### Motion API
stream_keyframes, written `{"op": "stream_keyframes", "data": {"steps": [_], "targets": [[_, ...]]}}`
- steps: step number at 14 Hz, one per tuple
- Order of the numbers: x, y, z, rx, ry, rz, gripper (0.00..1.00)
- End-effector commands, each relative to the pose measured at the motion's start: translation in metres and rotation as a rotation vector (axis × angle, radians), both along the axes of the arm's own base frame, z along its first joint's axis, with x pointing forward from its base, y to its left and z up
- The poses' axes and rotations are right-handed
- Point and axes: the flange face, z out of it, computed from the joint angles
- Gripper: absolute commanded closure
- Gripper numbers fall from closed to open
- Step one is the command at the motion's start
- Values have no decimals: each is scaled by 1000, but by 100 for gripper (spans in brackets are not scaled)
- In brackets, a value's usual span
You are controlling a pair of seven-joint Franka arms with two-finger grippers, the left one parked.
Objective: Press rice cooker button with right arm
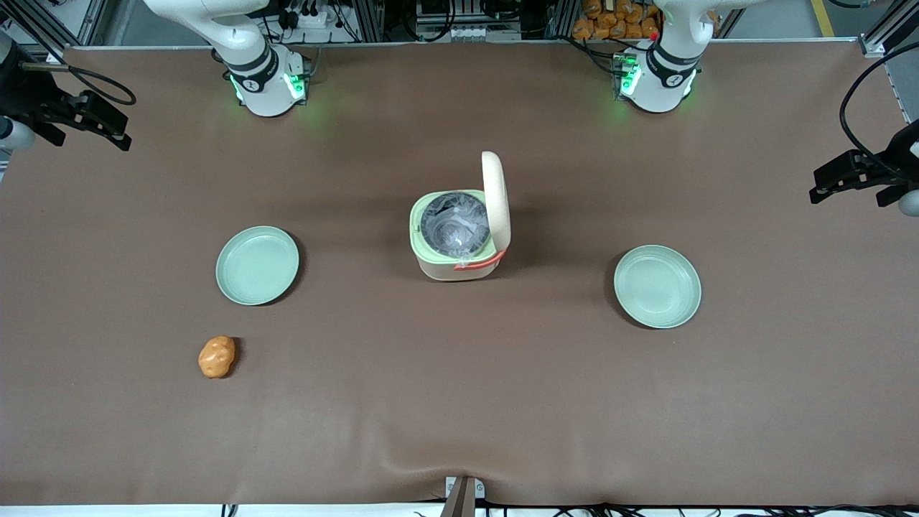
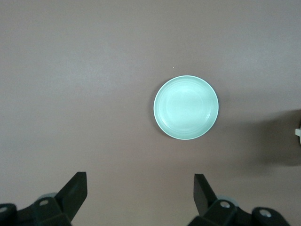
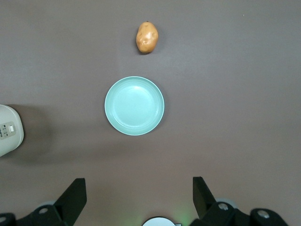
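The cream rice cooker (image 1: 456,237) stands in the middle of the table. Its lid is raised upright, showing the pale green rim and the dark pot inside; the coral-red handle faces the front camera. An edge of its body with a small button panel shows in the right wrist view (image 3: 9,132). My right gripper (image 1: 90,133) hangs high at the working arm's end of the table, well apart from the cooker. In its wrist view the gripper (image 3: 138,197) is open and empty, above bare table beside a plate.
A pale green plate (image 1: 257,265) (image 3: 134,106) lies between the gripper and the cooker. An orange-brown potato (image 1: 217,357) (image 3: 147,37) lies nearer the front camera than that plate. A second green plate (image 1: 657,286) (image 2: 186,107) lies toward the parked arm's end.
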Motion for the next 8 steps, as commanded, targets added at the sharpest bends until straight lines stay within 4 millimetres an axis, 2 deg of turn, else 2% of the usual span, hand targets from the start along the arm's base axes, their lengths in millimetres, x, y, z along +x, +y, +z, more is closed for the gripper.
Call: {"op": "stream_keyframes", "data": {"steps": [1,8], "targets": [[-6,-1,6,15,-28,25,0],[-5,4,8,73,-33,34,0]]}}
